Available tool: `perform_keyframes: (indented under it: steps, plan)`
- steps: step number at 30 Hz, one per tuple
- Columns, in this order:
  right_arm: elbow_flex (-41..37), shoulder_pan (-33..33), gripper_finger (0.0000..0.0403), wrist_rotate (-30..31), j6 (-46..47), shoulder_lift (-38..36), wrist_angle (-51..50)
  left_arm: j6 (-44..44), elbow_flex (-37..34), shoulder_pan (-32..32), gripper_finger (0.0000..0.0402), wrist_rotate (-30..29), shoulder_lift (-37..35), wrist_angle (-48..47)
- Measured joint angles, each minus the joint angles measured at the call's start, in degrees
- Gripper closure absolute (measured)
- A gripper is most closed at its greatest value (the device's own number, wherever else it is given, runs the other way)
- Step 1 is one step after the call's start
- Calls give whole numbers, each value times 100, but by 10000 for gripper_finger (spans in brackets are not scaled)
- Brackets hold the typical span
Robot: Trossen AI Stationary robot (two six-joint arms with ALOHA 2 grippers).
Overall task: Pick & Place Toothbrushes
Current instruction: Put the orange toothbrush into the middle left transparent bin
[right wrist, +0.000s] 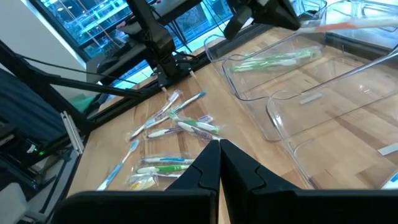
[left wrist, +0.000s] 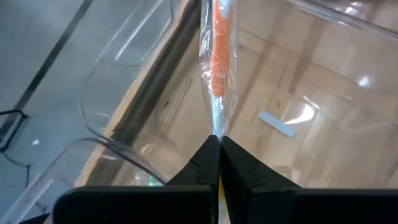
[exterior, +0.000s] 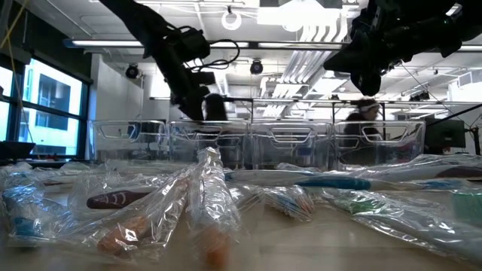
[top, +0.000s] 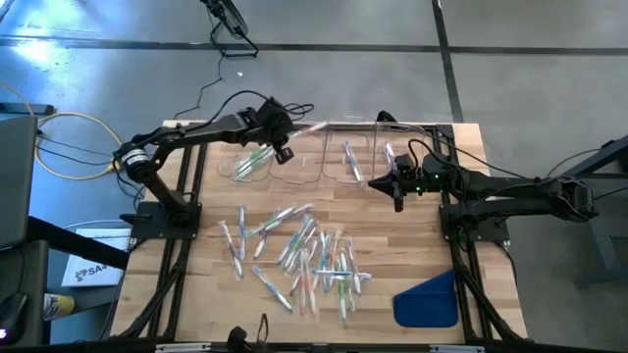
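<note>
Left wrist view: left tool [left wrist: 214, 140] pinches an orange toothbrush [left wrist: 219, 56] (wrapped) above the clear bins [top: 294, 162]; right tool [top: 396, 193] pressed together, empty; other toothbrushes [top: 299, 255] litter the worktop [top: 392, 265].

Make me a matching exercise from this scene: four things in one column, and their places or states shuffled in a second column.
Things:
1. left gripper
2. right gripper
3. blue cloth
4. green toothbrush

Places or states:
A. lying inside a clear bin
B. shut on an orange toothbrush in its wrapper
C. flat on the table's near right corner
D. shut, holding nothing

Pairs: 1-B, 2-D, 3-C, 4-A
</note>
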Motion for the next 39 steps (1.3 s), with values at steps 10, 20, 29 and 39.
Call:
perform_keyframes:
  steps: [10, 20, 29, 39]
  plan:
    - [0, -1, 401, 137, 6, 0, 1, -824, -48, -458, 401, -1231, -35, -199]
    - [0, -1, 401, 137, 20, 0, 1, -1015, -48, -663, 401, -1341, -31, -279]
    - [0, 1, 401, 137, 20, 0, 1, -1408, -48, -638, 401, -1290, 6, -258]
    - [0, -1, 401, 137, 39, 0, 1, -1795, -48, -608, 401, -1227, 23, -518]
